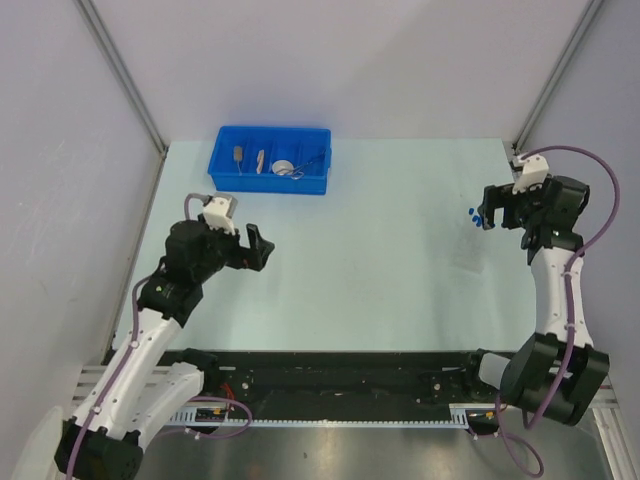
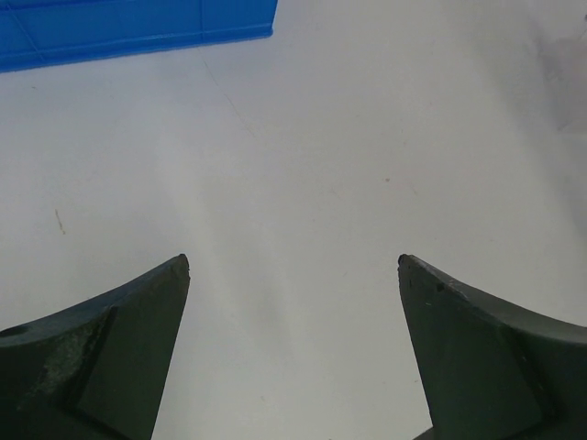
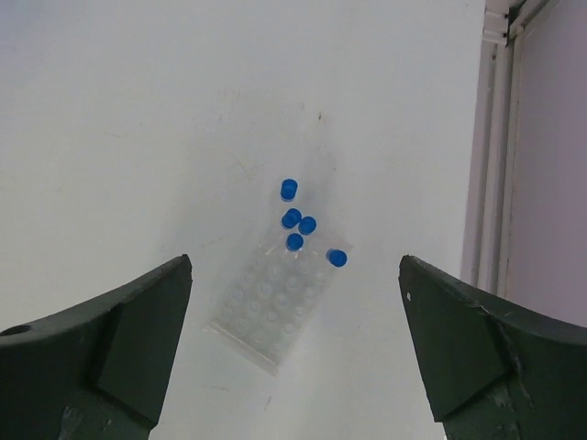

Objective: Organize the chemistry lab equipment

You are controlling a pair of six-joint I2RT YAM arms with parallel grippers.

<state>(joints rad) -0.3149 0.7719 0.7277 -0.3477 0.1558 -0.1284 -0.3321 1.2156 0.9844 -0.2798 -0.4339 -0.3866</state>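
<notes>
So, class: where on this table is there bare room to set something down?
Free: the table middle, between the blue bin and the tube rack. Crowded: inside the bin, and around the rack on the right.

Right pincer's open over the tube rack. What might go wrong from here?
1. The five blue-capped clear tubes crowd one end of the clear plastic tube rack; lifting the empty end may tip them out.
2. The rack is faint against the pale table; the open right pincer could misjudge its edges and knock tubes.
</notes>
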